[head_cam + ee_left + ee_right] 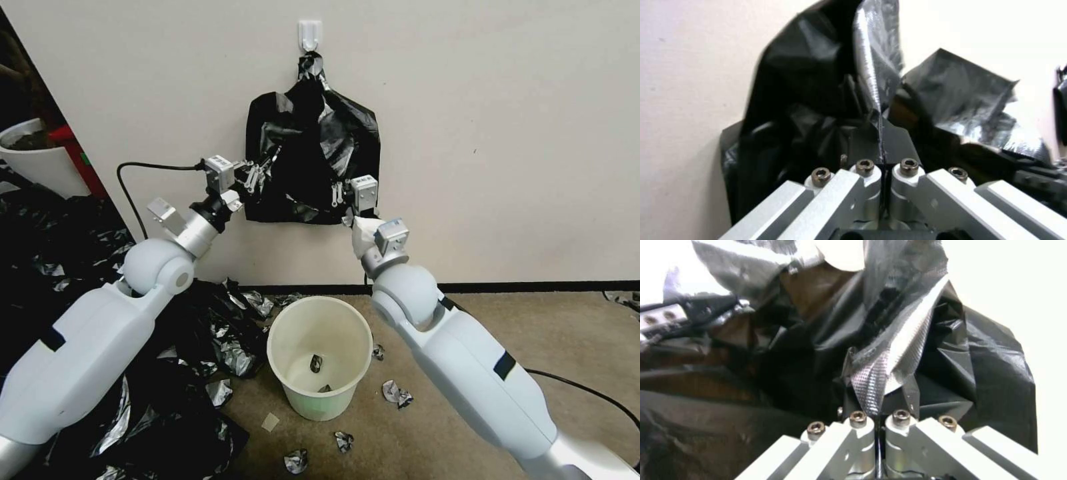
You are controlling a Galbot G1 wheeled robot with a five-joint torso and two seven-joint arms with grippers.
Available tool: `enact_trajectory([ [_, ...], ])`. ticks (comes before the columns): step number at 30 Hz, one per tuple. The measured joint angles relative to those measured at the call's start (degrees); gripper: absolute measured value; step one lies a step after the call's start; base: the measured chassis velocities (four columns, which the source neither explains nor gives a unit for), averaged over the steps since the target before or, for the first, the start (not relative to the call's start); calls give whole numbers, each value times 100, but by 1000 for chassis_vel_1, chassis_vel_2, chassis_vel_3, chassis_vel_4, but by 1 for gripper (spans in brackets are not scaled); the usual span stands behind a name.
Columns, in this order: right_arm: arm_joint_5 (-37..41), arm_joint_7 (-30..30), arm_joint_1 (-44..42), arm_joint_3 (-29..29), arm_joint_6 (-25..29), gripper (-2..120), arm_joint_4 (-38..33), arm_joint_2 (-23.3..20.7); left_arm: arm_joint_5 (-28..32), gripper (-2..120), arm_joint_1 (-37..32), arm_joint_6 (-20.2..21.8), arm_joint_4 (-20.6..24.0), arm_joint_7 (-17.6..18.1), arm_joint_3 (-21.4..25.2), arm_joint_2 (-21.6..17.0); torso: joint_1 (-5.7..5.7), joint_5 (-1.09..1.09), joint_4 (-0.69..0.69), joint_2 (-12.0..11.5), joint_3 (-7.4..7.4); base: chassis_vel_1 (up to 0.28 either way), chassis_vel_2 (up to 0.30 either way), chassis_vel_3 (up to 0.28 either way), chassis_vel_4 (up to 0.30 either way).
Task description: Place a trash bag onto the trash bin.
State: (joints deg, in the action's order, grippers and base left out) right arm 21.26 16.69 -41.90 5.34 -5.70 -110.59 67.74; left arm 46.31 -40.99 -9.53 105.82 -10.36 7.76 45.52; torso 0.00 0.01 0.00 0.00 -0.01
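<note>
Both jaws are pinched fully closed on film of the trash bag (310,160), the left gripper (257,175) at its left edge and the right gripper (339,193) at its lower right, so pulling against the wall hook (310,33) could tear it above the trash bin (320,363) on the floor.

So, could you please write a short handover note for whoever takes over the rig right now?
Left gripper: shut on the trash bag, at its left edge.
Right gripper: shut on the same bag, near its lower right corner.
The bag hangs from a white hook on the wall, its top tied at the hook.
The trash bin stands on the floor below, between the arms, unlined, with a few scraps inside. A heap of black plastic lies to its left.
Done: both grippers have hold of the bag.
Left: free it from the hook, open it, fit it over the bin.
</note>
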Motion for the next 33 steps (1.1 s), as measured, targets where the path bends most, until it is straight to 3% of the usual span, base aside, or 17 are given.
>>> enact_trajectory([
  [3, 97, -23, -145, -38, 26, 0, -182, -59, -6, 0, -168, -3, 123, 16, 152, 11, 0, 0, 0, 0, 0, 0, 0, 0, 0],
  [6, 538, 73, -754, -137, -23, 0, -925, -242, -99, 0, -858, -65, 566, 56, 604, 81, 0, 0, -1, 0, 0, 0, 0, 0, 0],
  [8, 600, 114, -861, -151, -39, 0, -1037, -263, -122, 0, -956, -86, 616, 58, 645, 98, 0, 1, 0, 0, 0, 0, 0, 0, 0],
  [11, 798, 259, -1468, -255, -94, 0, -1533, -305, -272, 0, -1638, -177, 887, 78, 940, 237, 0, -1, 0, 0, -1, 0, 0, 0, 0],
  [20, 793, 294, -2639, -481, 18, 0, -2224, -60, -379, 0, -2789, -234, 1560, 110, 1431, 665, 0, 0, 0, 0, -1, 0, 0, 0, 0],
  [29, 754, 410, -2812, -531, 16, 0, -2237, -32, -490, 0, -3003, -192, 1552, 111, 1397, 1020, 0, 0, 0, 0, 0, 0, 0, 0, 0],
  [33, 765, 697, -2825, -530, -223, 0, -2357, -106, -492, 0, -3087, 100, 1646, 206, 1364, 1145, 0, -1, 0, 1, 0, 0, 0, 0, 0],
])
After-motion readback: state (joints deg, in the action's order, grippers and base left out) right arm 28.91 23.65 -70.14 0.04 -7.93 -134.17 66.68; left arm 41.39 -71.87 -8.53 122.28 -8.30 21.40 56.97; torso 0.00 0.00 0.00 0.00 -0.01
